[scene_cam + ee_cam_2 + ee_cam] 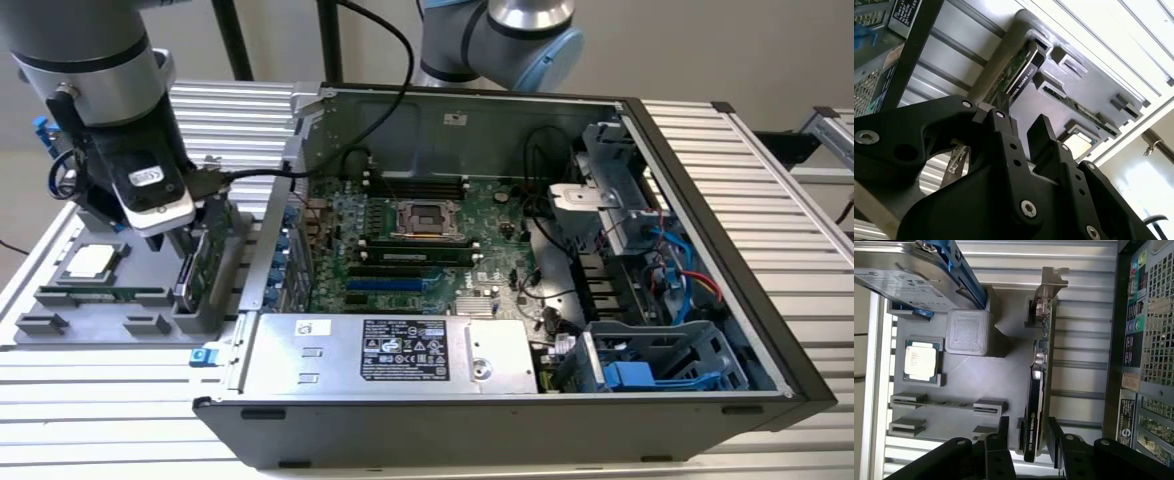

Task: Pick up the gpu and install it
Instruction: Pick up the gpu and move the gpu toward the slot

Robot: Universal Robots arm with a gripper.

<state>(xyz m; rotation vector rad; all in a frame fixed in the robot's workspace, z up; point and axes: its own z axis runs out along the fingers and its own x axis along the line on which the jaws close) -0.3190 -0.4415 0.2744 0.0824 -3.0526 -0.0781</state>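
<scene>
Black gripper fingers are sitting right up against the lens in both wrist views. The gripper is standing spread, one finger on each side of the near end of the gpu. There's a sliver of gap showing beside the card, so nothing is getting squeezed.

The gpu is standing on its long edge in a slot of the grey tray. Its silver bracket is at the far end and the black cooler face is turned toward the tray's middle.

Stuff crowding it:
- a hard drive in a blue frame is sitting at the tray's far corner, with a ribbed grey block just beside it
- a CPU is lying flat in its pocket, well apart from the card
- a memory stick is lying in its slot between the CPU and the fingers
- the computer case is running close along the card's green side

In the exterior view the arm is hanging straight down at the exterior view's left. The gripper is pointing down onto the gpu, right next to the case's outer wall.

That view is also giving the inside of the open case: the motherboard and the power supply. The first wrist view is giving the case's perforated outside instead. The second wrist view is catching the gpu from the cooler side.
</scene>
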